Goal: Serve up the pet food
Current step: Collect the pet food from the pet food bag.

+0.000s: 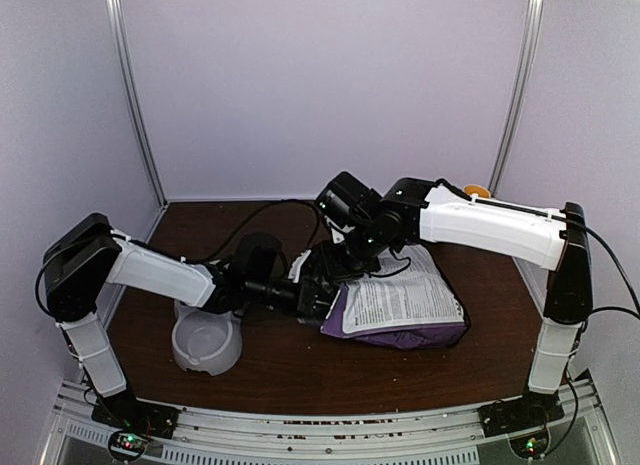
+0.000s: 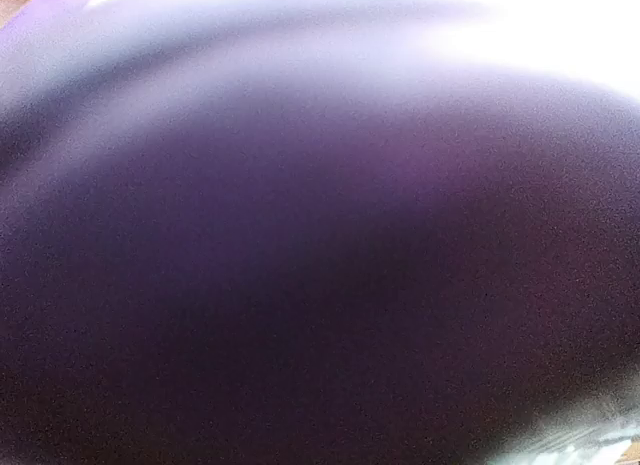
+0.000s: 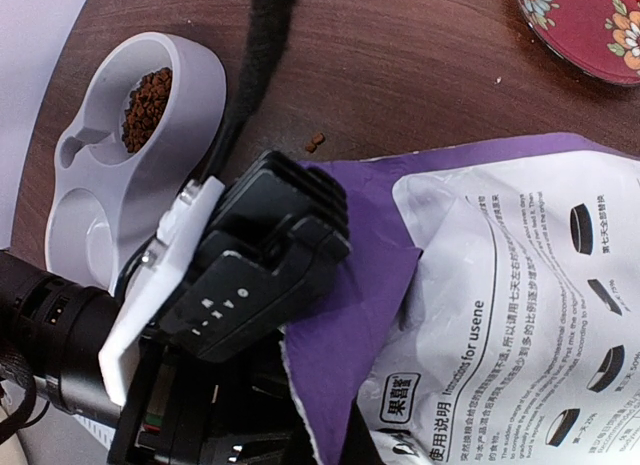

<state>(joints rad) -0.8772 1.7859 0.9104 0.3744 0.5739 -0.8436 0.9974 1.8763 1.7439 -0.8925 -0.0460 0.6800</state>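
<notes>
Filling one well of the grey bowl (image 3: 195, 75) near the table's (image 3: 420, 65) left edge, the pet food (image 3: 147, 95) lies apart from the purple bag (image 3: 350, 285). The left gripper (image 1: 320, 298) meets the bag's left edge; its fingers are hidden, so I cannot tell their state. The right gripper (image 1: 342, 243) grips the bag's top edge, fingers pressed together. Bare wood separates the bag from the red plate (image 3: 590, 25).

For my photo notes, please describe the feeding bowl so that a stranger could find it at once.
Start at the brown table and find the purple bag. Left of it, beside the left arm, stands a pale grey bowl. It alone has two hollows, one holding brown pet food.
</notes>
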